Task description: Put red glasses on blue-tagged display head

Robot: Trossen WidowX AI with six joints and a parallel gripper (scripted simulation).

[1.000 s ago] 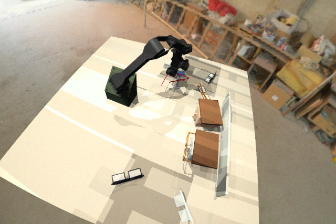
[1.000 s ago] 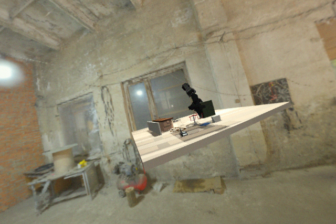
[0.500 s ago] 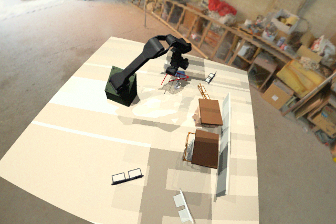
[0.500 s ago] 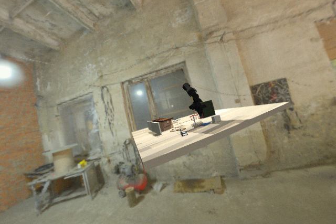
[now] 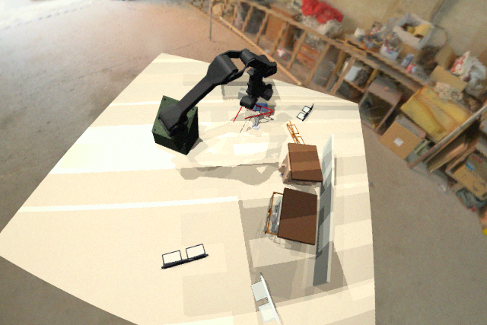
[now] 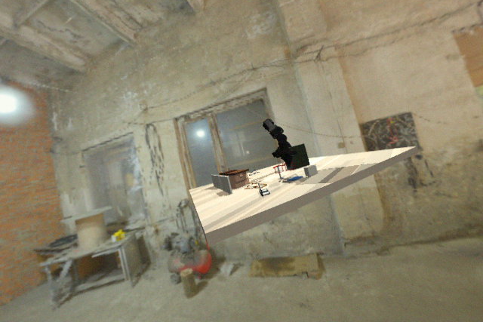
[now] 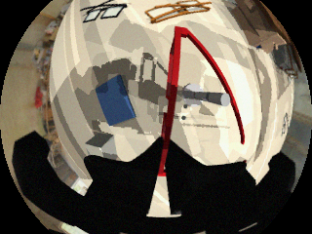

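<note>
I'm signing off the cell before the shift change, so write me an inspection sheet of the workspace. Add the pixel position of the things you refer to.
Surface: pale table (image 5: 129,227) (image 6: 249,209), streaked with light and shadow.
Job's things: red glasses (image 5: 259,109) (image 7: 172,90) held above the table, not on a head; blue tag on the table below them.
Clutter: orange glasses (image 5: 294,132) (image 7: 177,11), white glasses (image 5: 268,298), two brown-topped boxes, upright grey panel (image 5: 327,211).
Gripper (image 5: 256,104) (image 7: 163,140): shut on the red glasses.
Cables: nothing seen on the table.
Surroundings: cluttered shelving and wall behind.
</note>
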